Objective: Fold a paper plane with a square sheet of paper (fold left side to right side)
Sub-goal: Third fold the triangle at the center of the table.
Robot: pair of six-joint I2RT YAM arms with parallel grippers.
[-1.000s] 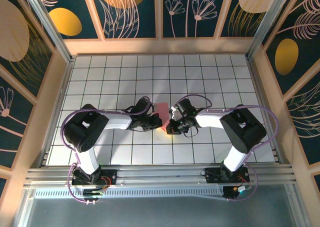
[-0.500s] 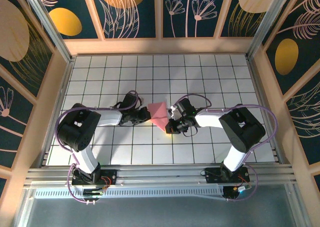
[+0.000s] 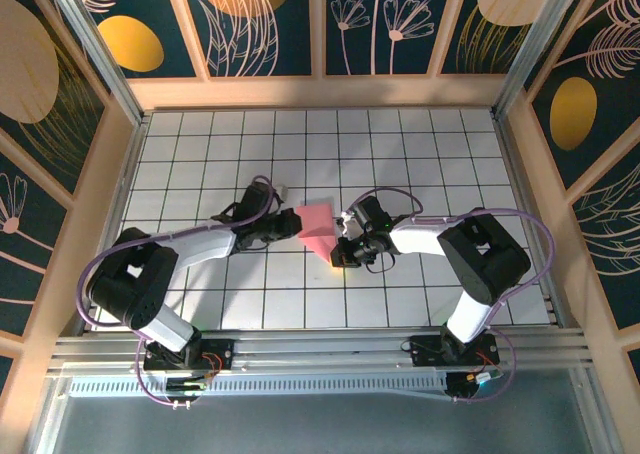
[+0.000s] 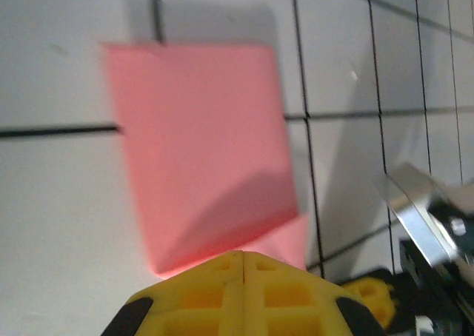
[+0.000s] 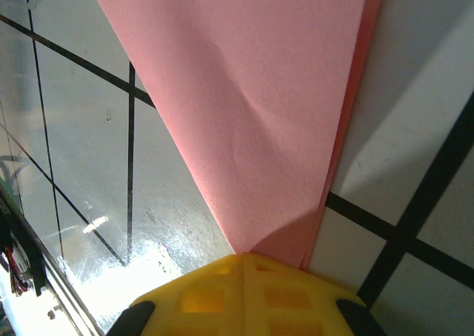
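The square sheet of paper (image 3: pixel 318 225), salmon pink and part folded, lies on the white grid tiles near the table's middle. It narrows to a point toward the near side. In the left wrist view the paper (image 4: pixel 200 143) has an upper flap that looks lifted, with a lower layer showing under it. My left gripper (image 3: pixel 292 230) (image 4: pixel 243 256) is shut, its tips at the sheet's left edge and over it, not pinching it. My right gripper (image 3: pixel 342 254) (image 5: pixel 243 257) is shut too, tips resting on the pointed end of the paper (image 5: pixel 259 114).
Wooden walls (image 3: pixel 320 92) with painted panels close in the table (image 3: pixel 420 144) at the back and both sides. An aluminium rail (image 3: pixel 320 352) runs along the near edge by the arm bases. Open tiles lie behind and beside the paper.
My left arm has drawn back to the left and stretched out. The paper went from a narrow folded strip to a wider shape with its left flap up. The right gripper stayed put.
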